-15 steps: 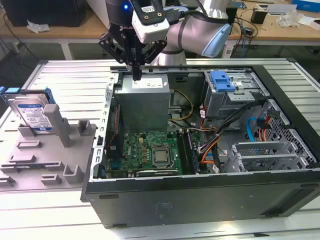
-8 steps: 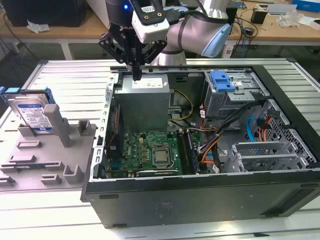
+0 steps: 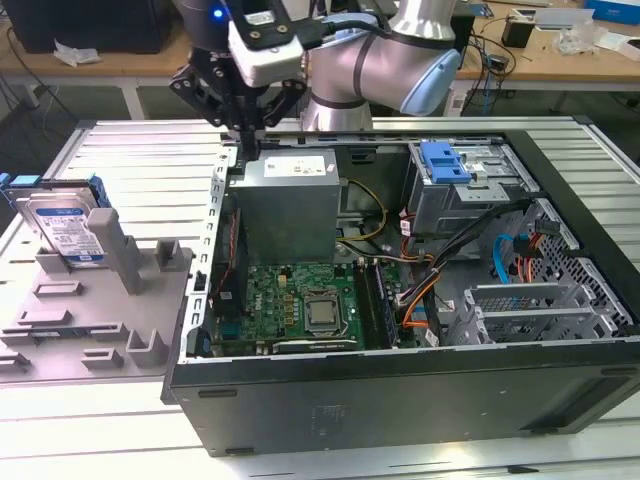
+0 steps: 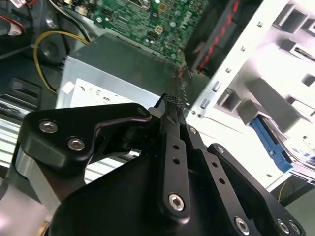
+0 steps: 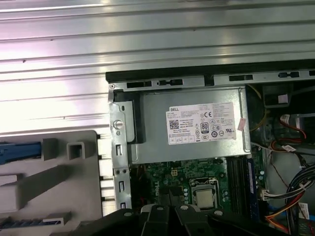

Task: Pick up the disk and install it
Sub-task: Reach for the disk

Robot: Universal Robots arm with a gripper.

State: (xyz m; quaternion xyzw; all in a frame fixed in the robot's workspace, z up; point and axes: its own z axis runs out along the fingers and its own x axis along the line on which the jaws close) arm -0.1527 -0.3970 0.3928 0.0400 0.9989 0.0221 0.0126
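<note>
On a slatted metal table [image 3: 130, 150], an open black computer case [image 3: 400, 400] with its motherboard [image 3: 300, 300] exposed. Just beside the case, at the exterior view's left, a grey plastic fixture [image 3: 100, 320]. Inside the case, a grey power-supply box [image 3: 285, 205]. Above that box's edge by the case wall, the gripper [image 3: 245, 140], fingers [image 4: 172, 147] pressed together on nothing. Standing on edge in the fixture, well apart from the gripper, the disk [image 3: 62, 225], blue frame and label in view.

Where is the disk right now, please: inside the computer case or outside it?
Outside. The disk stands on edge in a grey holder beside the open computer case, at the exterior view's left.
</note>
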